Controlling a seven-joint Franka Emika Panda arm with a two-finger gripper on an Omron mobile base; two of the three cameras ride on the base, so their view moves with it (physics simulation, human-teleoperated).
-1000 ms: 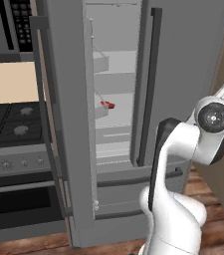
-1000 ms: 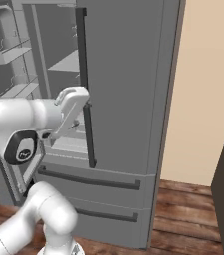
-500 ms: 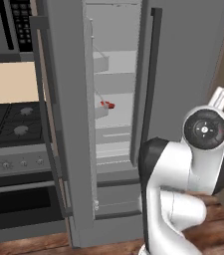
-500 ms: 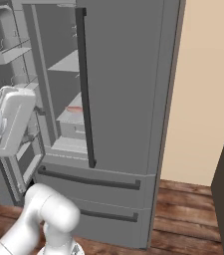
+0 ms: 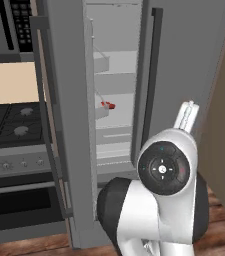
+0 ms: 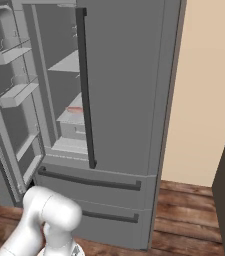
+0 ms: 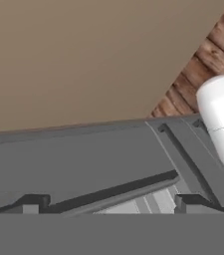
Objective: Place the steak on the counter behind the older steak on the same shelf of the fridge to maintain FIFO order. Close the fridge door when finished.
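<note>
1. Left base view: the fridge (image 5: pixel 184 65) stands with its left door (image 5: pixel 66 125) swung open, edge-on to the camera, and its right door shut with a dark bar handle (image 5: pixel 151 80). Through the gap a small red steak (image 5: pixel 107 105) sits on a pale shelf (image 5: pixel 114 112) about halfway up the compartment. A black stovetop (image 5: pixel 9 120) lies to the left. The white arm (image 5: pixel 159 200) bulks low in front of the fridge

2. Right base view: the open door's bins (image 6: pixel 16 92) face the camera at left. Inside, a reddish steak (image 6: pixel 74 109) lies on the shelf (image 6: pixel 71 116), just left of the shut door's handle (image 6: pixel 84 85). Two drawer fronts (image 6: pixel 99 195) run below, over wooden floor (image 6: pixel 184 235)

3. Hand view: the gripper (image 7: pixel 106 203) shows two dark fingertips (image 7: pixel 31 203) set wide apart, with nothing between them. Beyond lie the grey fridge front, a tan wall (image 7: pixel 83 55) and floor planks
</note>
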